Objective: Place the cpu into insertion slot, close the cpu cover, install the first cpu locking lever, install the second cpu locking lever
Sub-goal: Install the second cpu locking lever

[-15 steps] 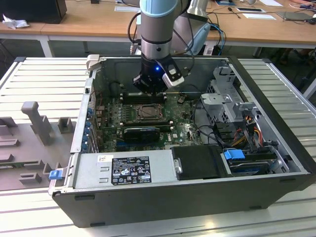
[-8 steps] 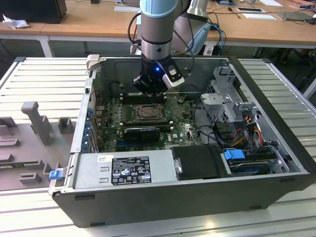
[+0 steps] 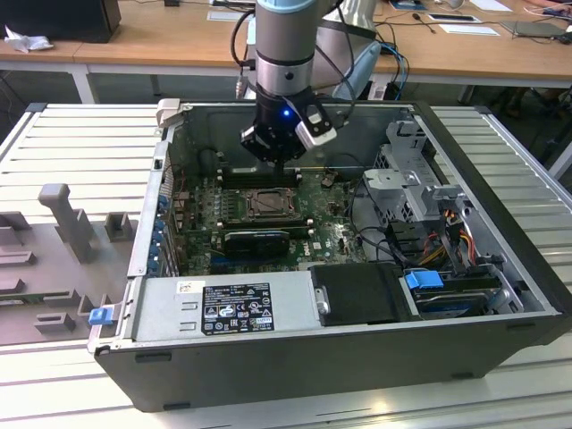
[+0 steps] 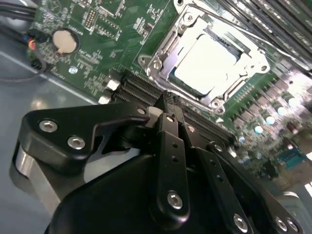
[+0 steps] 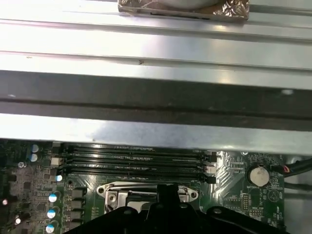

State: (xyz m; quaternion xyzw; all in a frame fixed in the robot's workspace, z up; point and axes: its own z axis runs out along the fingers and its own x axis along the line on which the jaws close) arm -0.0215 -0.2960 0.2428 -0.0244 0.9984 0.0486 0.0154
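Lying flat in the insertion slot (image 4: pixel 210 61), cpu (image 4: pixel 208 59); clenched empty pincer (image 4: pixel 167 105) above.

Open computer case (image 3: pixel 500 349) on slatted table (image 3: pixel 80 143) (coin battery (image 4: pixel 65 41) on green motherboard (image 4: pixel 97 29))

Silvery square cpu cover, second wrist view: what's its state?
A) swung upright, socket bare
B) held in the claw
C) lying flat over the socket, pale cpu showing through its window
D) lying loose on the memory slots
C: in the second wrist view the silvery square cpu cover lies flat on the insertion slot, the pale silvery-grey cpu visible through its window.
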